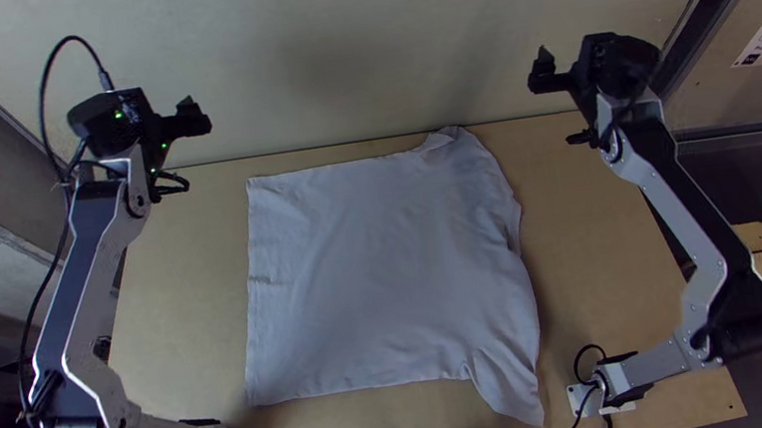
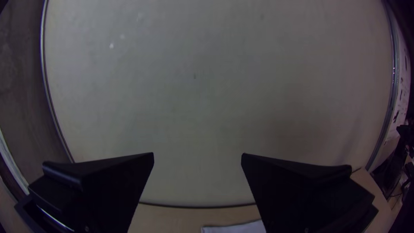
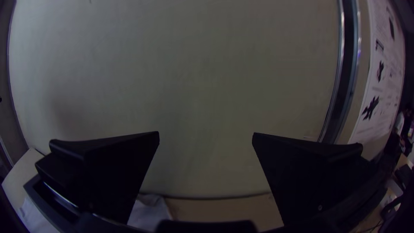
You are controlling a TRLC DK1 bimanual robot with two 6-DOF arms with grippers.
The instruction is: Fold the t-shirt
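T-shirt [image 1: 379, 265], 1 pc., light-coloured, lies spread mid-table btwn the 2 arms; far R corner's rumpled, near R corner drawn to a pt., layers underneath hard to make out. 1 table [image 1: 613, 280]. 2 grippers: L gripper [image 1: 188, 147] & R gripper [image 1: 562, 106], fingers wide apart on both, against wall board [image 1: 353, 26] in top view. L wrist view has a cut-off cloth corner; R wrist view, cloth partly hidden behind a finger, + 1 poster [image 3: 377, 86].
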